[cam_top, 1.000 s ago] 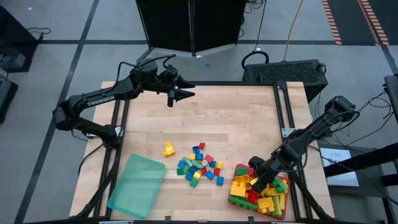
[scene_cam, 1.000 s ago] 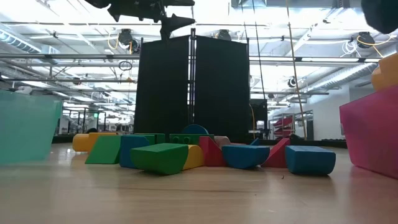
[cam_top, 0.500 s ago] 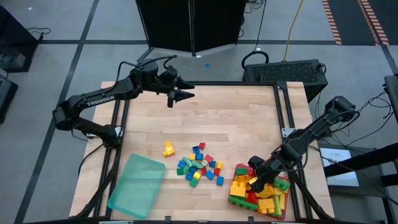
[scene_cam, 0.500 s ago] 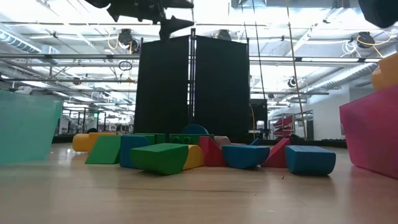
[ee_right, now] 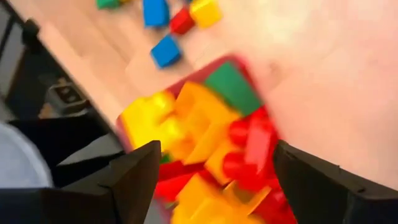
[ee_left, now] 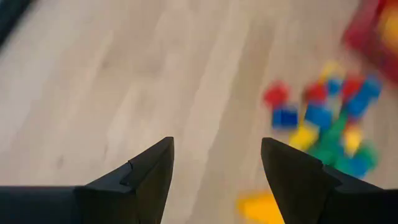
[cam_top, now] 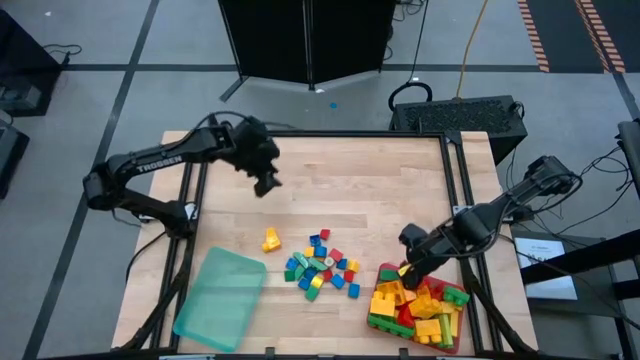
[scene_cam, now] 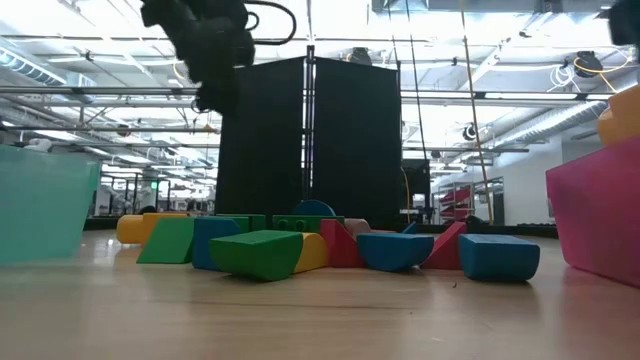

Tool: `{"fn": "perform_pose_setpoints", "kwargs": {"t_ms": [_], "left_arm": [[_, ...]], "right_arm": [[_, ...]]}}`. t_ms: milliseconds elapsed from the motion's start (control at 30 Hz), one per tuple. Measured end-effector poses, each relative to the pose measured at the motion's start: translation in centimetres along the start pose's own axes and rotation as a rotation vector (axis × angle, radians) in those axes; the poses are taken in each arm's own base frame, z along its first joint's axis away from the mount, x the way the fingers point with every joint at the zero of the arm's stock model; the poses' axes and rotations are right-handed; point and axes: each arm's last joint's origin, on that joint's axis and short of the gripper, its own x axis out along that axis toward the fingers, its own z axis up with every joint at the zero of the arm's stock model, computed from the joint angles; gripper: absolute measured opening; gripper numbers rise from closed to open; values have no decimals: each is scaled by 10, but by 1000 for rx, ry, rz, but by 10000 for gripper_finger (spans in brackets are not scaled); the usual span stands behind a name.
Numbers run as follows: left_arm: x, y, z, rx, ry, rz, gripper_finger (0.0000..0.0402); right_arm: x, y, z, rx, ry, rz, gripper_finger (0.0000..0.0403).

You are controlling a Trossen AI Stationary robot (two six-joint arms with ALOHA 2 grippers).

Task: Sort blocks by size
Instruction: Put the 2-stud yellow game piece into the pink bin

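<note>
brightness: overhead view evenly lit, pale wooden table (cam_top: 340, 190) bright
light source: ceiling strip lights glare white in the low view
shadows: soft and short under the small red, yellow, green and blue plastic bricks (cam_top: 322, 264)
blur: both wrist views smeared; scattered bricks (ee_left: 323, 130) are soft blobs
focus: low view's dark arm (scene_cam: 205, 45) blurred

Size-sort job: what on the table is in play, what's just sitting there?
In play:
- loose small plastic blocks mid-table
- lone yellow block beside them
- larger blocks piled in the flat red tray
- translucent teal tray, nothing visible in it
- left gripper and right gripper, both open

Lying about:
- dark case past the table's far edge
</note>
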Motion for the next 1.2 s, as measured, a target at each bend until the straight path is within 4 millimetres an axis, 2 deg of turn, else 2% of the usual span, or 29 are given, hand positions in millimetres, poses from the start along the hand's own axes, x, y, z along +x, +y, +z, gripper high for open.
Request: {"fn": "perform_pose_setpoints", "kwargs": {"t_ms": [167, 367, 600, 700, 933, 1200], "left_arm": [[4, -21, -17, 210, 180, -8, 245], [16, -45, -31, 514, 252, -83, 245], [34, -72, -59, 1030, 343, -187, 245], [41, -80, -67, 1194, 332, -229, 245], [61, -83, -69, 1326, 189, -197, 245], [80, -76, -86, 1403, 269, -242, 244]], "right_arm": [[-3, -4, 10, -66, -61, -49, 300], [-3, -6, 17, -123, -73, -58, 300], [-3, -7, 17, -156, -72, -62, 300], [-3, -7, 17, -157, -72, -62, 300], [-3, -7, 17, -161, -73, -62, 300], [-3, -6, 17, -161, -72, -60, 300]]}}
